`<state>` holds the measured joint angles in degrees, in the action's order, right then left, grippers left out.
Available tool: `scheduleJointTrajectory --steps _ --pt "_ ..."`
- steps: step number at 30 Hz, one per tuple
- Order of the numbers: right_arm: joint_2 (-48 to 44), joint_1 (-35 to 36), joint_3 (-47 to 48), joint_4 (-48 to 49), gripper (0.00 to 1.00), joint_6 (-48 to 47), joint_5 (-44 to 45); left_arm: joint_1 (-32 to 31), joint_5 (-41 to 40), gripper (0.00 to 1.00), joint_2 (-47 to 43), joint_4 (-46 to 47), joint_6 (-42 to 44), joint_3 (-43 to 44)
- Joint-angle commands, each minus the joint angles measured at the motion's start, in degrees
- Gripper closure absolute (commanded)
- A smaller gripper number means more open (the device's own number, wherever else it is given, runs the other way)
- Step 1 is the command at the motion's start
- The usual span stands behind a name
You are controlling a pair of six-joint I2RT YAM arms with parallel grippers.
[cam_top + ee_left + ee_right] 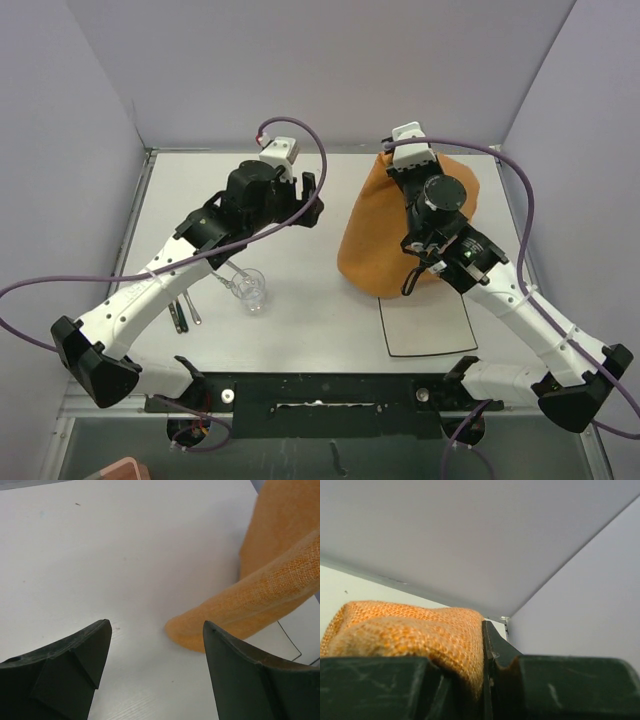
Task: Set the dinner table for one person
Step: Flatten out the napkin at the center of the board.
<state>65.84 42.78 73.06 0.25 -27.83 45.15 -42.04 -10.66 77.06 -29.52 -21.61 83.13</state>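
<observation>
The dinner table [280, 330] is a flat white top. An orange cloth mat [385, 240] hangs in a cone over its right half, and its lower edge hangs above the table and a square white plate [428, 325]. My right gripper [408, 168] is shut on the mat's top edge at the back. In the right wrist view the right gripper [482, 647] pinches the orange weave [410, 630]. My left gripper [312, 198] is open and empty, high over the table just left of the mat. In the left wrist view the left gripper [156, 625] faces the mat's lower fold [250, 605].
A clear glass [250, 290] stands under the left forearm. Dark-handled cutlery [183, 312] lies to its left. Grey walls close the table at the back and both sides. The plate's corner [300, 635] shows beside the mat in the left wrist view.
</observation>
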Motion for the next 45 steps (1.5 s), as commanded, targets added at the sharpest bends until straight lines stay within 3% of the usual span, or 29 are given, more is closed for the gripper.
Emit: scheduleJointTrajectory --steps 1,7,12,22,29,33,45 --pt "-2.57 0.22 6.72 -3.28 1.0 3.41 -7.59 1.33 13.2 0.28 -3.23 10.51 -0.14 -3.82" --pt "-2.92 0.06 8.06 -3.45 1.0 2.12 -7.83 3.57 28.88 0.28 -3.84 17.82 -1.69 -8.16" --pt "-2.02 -0.18 9.38 -3.77 1.0 1.91 -8.09 5.13 36.86 0.28 -4.9 20.97 -2.29 -9.48" --pt "-1.25 -0.25 10.51 -3.48 1.0 2.32 -8.81 7.76 43.74 0.3 -5.73 20.25 -0.22 -10.62" --pt "-2.12 -0.25 13.8 -6.91 1.0 4.37 -10.12 8.53 48.99 0.27 -4.89 12.59 10.65 -10.74" --pt "-2.28 -0.25 17.44 -9.91 1.0 5.67 -11.01 7.64 48.84 0.27 -4.55 6.34 17.78 -12.9" --pt "-2.57 -0.22 23.71 -16.09 1.0 4.64 -12.63 5.77 40.88 0.26 -6.52 5.41 24.72 -16.57"
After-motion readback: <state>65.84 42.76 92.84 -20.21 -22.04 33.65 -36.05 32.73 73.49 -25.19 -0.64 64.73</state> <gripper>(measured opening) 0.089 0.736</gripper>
